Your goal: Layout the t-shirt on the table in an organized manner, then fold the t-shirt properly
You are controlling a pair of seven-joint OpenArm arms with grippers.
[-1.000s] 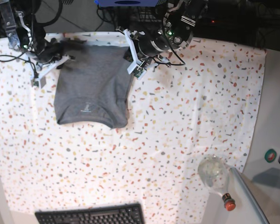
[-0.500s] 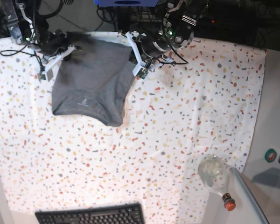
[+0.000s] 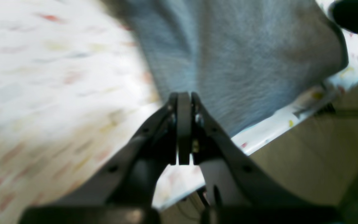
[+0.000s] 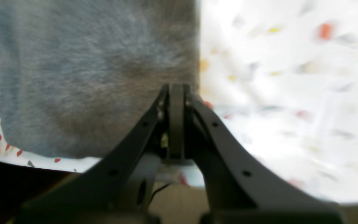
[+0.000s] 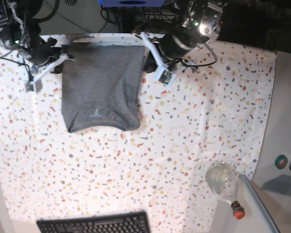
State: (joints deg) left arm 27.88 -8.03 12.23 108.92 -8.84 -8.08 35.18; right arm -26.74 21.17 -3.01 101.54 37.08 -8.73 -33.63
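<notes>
Near the front edge of the white speckled surface [image 5: 194, 145], well apart from everything else: a black keyboard [image 5: 94, 224]. At the front right corner, a clear round glass bottle with a red cap [image 5: 225, 183], lying partly over the edge beside a plain white side counter [image 5: 281, 145]. Nothing lying between these and the garment.

At the far left part of the surface: the heather-grey short-sleeved cotton t-shirt [image 5: 101, 87], spread nearly flat, its far edge at the far rim of the surface. Collar toward the front, with a small pale mark [image 5: 94, 115] just behind it. Side edges fairly straight; front corners a little rounded, sleeves not to be told apart.

Left end effector [image 3: 183, 96] pressed fully together, pinching the far corner of the t-shirt on the right side of the base view. Right end effector [image 4: 176, 88] likewise clamped tight on the other far corner. Both wrist views blurred, grey cloth stretching away from the tips.
</notes>
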